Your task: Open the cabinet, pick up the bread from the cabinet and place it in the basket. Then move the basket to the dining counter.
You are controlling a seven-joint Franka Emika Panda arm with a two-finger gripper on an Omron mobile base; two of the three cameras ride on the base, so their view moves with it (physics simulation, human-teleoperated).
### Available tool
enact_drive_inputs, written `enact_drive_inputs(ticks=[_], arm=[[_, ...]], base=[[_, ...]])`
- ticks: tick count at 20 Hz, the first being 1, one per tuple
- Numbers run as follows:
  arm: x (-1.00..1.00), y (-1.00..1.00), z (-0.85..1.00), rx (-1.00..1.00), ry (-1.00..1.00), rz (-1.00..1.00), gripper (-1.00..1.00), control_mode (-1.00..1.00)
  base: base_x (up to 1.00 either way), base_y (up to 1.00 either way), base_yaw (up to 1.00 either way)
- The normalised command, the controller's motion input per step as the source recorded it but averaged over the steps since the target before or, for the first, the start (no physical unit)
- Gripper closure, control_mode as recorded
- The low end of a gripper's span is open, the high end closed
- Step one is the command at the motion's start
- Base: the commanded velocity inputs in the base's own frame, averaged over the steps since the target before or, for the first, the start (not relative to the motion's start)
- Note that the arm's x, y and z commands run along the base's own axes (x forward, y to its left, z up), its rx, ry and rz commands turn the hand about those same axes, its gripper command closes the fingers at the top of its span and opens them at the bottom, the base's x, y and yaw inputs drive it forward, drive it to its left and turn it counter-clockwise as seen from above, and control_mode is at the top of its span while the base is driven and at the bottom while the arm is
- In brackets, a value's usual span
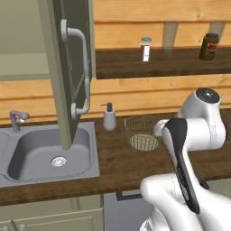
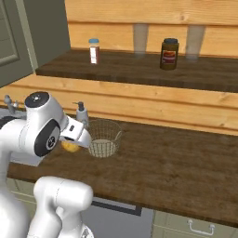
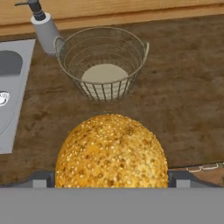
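From left to right I see the steel sink, the open cabinet door, and my gripper clamped on the bread, a round seeded yellow-orange lump, with the empty pale wire-mesh basket just ahead on the dark wood worktop.

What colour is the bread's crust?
Golden yellow-orange, speckled with pale seeds; the small roundish bread shows best in the hand view.
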Motion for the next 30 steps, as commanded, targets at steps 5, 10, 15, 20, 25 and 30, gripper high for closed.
enact_drive_inputs(ticks=[5,10,15,20,25,30], arm=[[0.94,0.17,0.02,-0.04,0.01,0.19,1.0,-1.0],[1.0,0.01,-0.07,-0.02,0.13,0.06,1.0,-1.0],[1.0,0.0,-0.37,-0.05,0.17,0.0,1.0,-1.0],[0.75,0.0,-0.55,0.0,0.01,0.01,1.0,-1.0],[0.34,0.0,-0.53,0.0,0.0,0.05,1.0,-1.0],[0.45,0.0,-0.34,0.0,0.0,0.04,1.0,-1.0]], base=[[0.0,0.0,0.0],[0.0,0.0,0.0],[0.0,0.0,0.0],[0.0,0.0,0.0],[0.0,0.0,0.0],[0.0,0.0,0.0]])
